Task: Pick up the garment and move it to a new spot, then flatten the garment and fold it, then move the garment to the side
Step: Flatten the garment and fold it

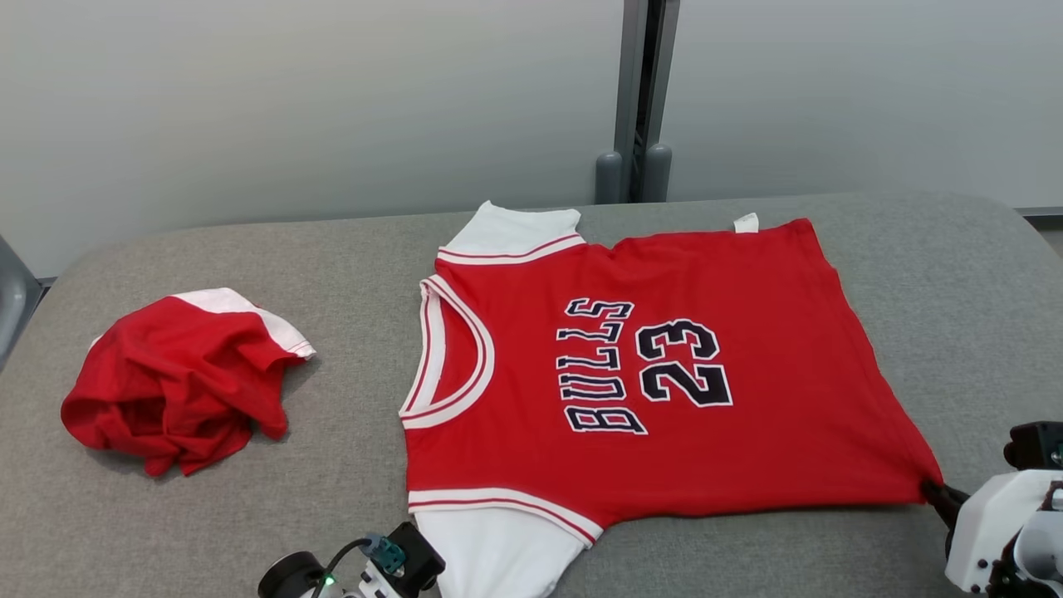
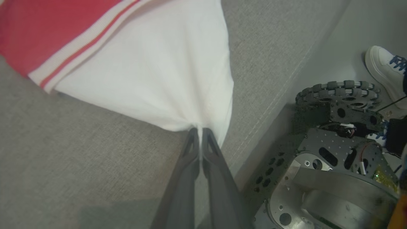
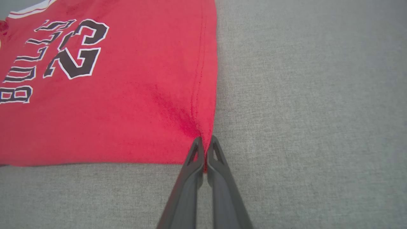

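Left gripper (image 2: pixel 200 130): two long matte dark-grey fingers (image 2: pixel 184 178), each with a triangular cut-out just behind the tip. Right gripper (image 3: pixel 205 140): same build, same cut-outs.
Right of the left fingers: wheeled base (image 2: pixel 321 152), a dark perforated plate dotted with small screws, with brushed silver housing under it. Omni wheel (image 2: pixel 340 95) is ringed with grey rollers. Thin red wire (image 2: pixel 362 156) runs across the plate.
Head view: left wrist unit (image 1: pixel 407 565) is black, with a teal connector (image 1: pixel 384 548), black cable (image 1: pixel 345 552) and green LED (image 1: pixel 330 579).
Right wrist shell (image 1: pixel 992 523) is glossy white, with a black module (image 1: pixel 1034 444) above it.
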Motion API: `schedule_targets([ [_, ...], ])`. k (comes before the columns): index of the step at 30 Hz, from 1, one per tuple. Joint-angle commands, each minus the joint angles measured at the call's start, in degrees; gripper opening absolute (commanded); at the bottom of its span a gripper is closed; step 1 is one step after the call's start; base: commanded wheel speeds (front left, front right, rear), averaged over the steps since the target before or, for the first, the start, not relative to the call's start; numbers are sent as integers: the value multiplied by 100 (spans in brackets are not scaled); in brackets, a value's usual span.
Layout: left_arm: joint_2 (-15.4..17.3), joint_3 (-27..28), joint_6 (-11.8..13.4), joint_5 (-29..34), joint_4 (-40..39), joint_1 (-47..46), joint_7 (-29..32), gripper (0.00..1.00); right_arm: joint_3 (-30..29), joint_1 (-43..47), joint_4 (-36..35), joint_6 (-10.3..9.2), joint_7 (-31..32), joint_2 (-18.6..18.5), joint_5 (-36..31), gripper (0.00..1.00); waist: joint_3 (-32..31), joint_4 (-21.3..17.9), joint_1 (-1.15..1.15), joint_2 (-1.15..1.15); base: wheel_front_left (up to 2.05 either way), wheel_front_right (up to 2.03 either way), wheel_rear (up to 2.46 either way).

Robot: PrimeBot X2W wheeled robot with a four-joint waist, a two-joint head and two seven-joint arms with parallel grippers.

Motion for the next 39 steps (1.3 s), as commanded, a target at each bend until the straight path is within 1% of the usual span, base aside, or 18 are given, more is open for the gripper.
schedule_targets([
  [1,45,-1,-6,-48,-45,88,34,0,7,71,-22,-2,63,-88,66,0,-11,-9,0,0,0,0,0],
  [8,231,-6,-6,-233,-567,273,363,0,32,253,-416,-2,685,-412,614,0,-69,-69,0,0,0,0,0],
  [14,419,-5,-6,-480,-1008,461,683,0,72,387,-741,-2,1128,-670,951,0,-104,-101,0,0,0,0,0],
  [20,587,-6,-6,-673,-1378,630,852,0,71,650,-1143,-2,1703,-937,1396,0,-119,-107,0,0,0,0,0],
  [24,705,-5,-6,-754,-1574,745,951,0,73,828,-1356,-2,2075,-1097,1655,0,-116,-122,0,0,0,0,0],
  [27,807,-3,-6,-646,-1657,797,1066,0,37,905,-1454,-2,2345,-1174,1852,0,-96,-133,0,0,0,0,0],
  [30,865,-4,-6,-653,-1719,803,1043,0,10,940,-1588,-2,2381,-1243,1921,0,-78,-126,0,0,0,0,0],
  [39,912,70,-6,-952,-1787,534,638,0,-239,811,-2012,-2,2090,-1344,2003,0,-1,-85,0,0,0,0,0],
])
